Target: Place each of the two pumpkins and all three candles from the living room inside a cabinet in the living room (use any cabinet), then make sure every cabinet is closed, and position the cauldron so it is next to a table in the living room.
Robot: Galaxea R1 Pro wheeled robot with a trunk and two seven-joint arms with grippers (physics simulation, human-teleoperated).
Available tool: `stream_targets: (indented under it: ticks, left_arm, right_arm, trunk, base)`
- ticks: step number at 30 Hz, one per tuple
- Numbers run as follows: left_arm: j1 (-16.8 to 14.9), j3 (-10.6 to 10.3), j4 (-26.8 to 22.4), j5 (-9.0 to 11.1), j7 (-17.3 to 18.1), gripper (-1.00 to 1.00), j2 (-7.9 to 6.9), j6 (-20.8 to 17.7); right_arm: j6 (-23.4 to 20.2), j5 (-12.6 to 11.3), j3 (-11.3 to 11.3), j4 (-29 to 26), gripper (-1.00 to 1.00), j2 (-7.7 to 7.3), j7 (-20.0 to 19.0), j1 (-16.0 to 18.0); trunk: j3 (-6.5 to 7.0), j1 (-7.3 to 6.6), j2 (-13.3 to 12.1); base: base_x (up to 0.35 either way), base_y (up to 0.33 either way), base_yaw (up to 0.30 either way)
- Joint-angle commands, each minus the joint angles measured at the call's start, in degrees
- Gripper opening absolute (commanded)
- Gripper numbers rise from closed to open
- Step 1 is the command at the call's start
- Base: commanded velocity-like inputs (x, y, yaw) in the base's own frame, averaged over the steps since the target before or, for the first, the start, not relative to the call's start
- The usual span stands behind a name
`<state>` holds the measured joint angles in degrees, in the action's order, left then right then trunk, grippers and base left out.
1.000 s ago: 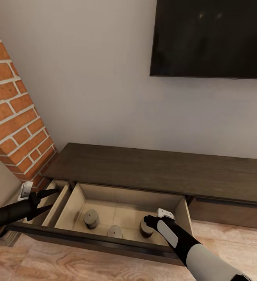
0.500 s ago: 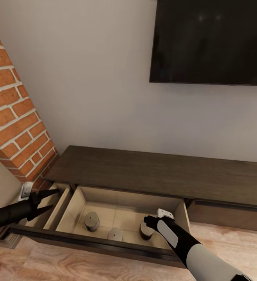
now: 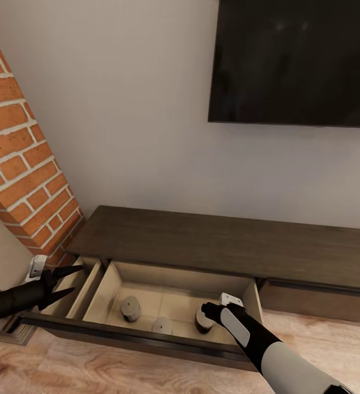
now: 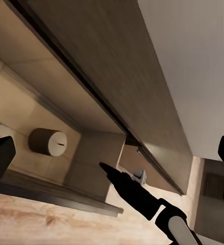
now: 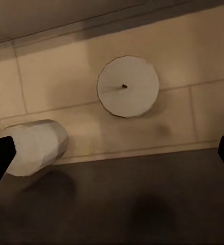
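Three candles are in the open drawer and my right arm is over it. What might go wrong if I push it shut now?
1. The right tool hangs inside the open cabinet drawer beside a candle; pushing now may pinch the arm or tip that candle.
2. The left tool, open, sits by the narrower side compartment; it might catch on the drawer's edge.
3. No pumpkins are inside yet, so closing now would likely mean reopening.

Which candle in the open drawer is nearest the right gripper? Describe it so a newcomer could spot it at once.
Below the wall-mounted TV runs the long dark cabinet, with a pale drawer pulled open. Three short grey candles stand inside; the one meant is farthest from the brick column, by the drawer's right wall. Unlike the other two candles, it is partly hidden behind the right gripper.
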<state>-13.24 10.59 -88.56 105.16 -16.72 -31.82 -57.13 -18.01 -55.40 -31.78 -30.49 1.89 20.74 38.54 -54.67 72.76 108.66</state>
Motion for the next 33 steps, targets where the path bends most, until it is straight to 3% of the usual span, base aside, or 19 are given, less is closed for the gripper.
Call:
stream_targets:
  ticks: [1,8,27,33]
  left_arm:
    - [0.0,0.0,0.0,0.6,-0.6,1.0,0.0,-0.2]
    - [0.0,0.0,0.0,0.6,-0.6,1.0,0.0,-0.2]
    - [0.0,0.0,-0.1,0.6,-0.6,1.0,0.0,-0.2]
    - [0.0,0.0,-0.1,0.6,-0.6,1.0,0.0,-0.2]
  right_arm:
    - [-0.1,-0.4,-0.3,-0.1,1.0,-0.05,0.5,0.0]
    - [0.0,-0.4,-0.3,-0.1,1.0,-0.05,0.5,0.0]
    - [0.0,-0.4,-0.2,0.0,1.0,0.03,0.5,0.0]
    - [0.0,-0.4,-0.2,0.0,1.0,0.04,0.5,0.0]
  trunk:
    - [0.14,-0.24,-0.4]
    - [1.4,-1.77,-3.2]
    - [4.81,-5.95,-10.8]
    - [5.88,-7.26,-13.2]
  base:
    - [-0.134,0.0,0.0]
    - [-0.171,0.0,0.0]
    - [-0.009,0.0,0.0]
    - [-0.235,0.0,0.0]
